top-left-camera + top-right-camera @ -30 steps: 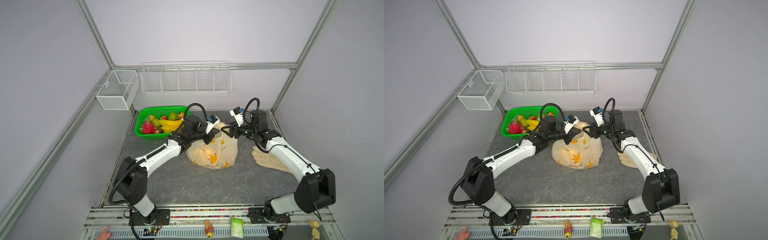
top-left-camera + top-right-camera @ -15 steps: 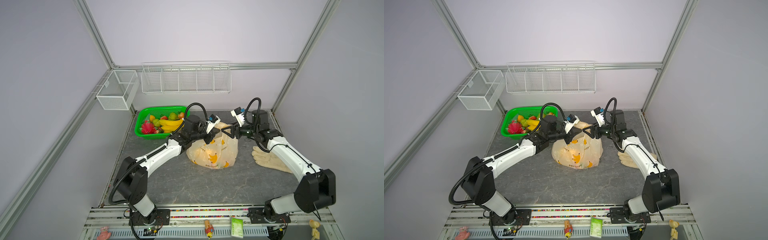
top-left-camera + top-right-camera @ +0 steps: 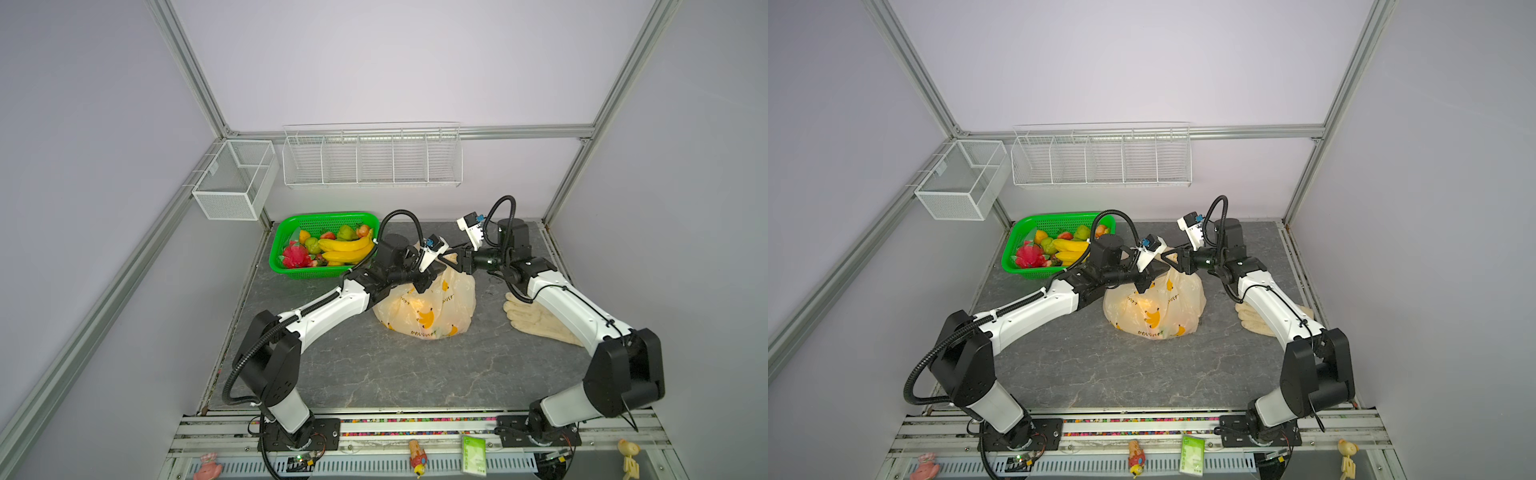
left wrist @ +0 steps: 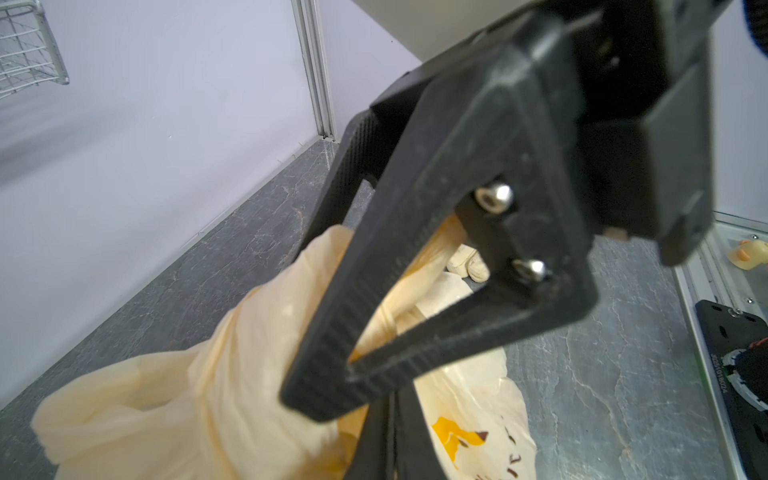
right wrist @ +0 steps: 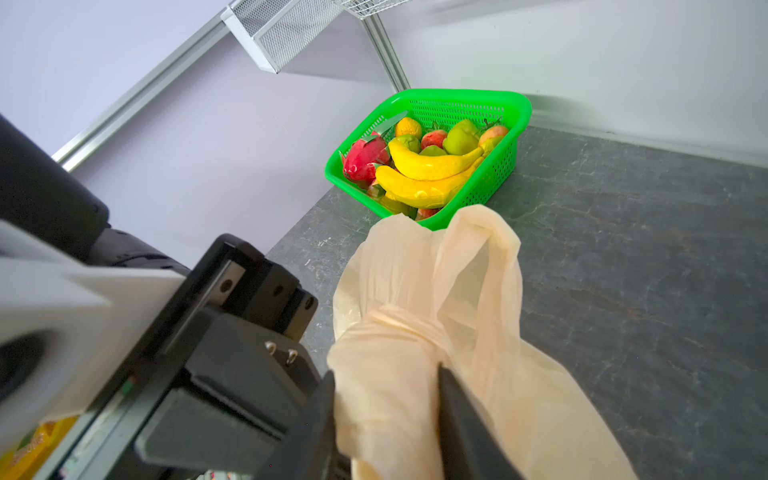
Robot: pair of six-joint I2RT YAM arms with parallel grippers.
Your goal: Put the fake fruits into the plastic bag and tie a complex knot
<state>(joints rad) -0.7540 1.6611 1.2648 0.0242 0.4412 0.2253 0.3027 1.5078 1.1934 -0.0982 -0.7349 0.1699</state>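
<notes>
On the bench, the plastic bag looks limp and slippery. Best grip is the bunched handles: left pincer clamps one, right pincer half-open astride another.

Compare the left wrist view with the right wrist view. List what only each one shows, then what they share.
Only the left wrist view: the cream glove on the grey table past the plastic bag, and a small yellow toy off the table's edge.
Only the right wrist view: the green basket holding the fake fruits, and the right gripper, its jaws on either side of the bag's bunched top.
Both: the bag and the table.
</notes>
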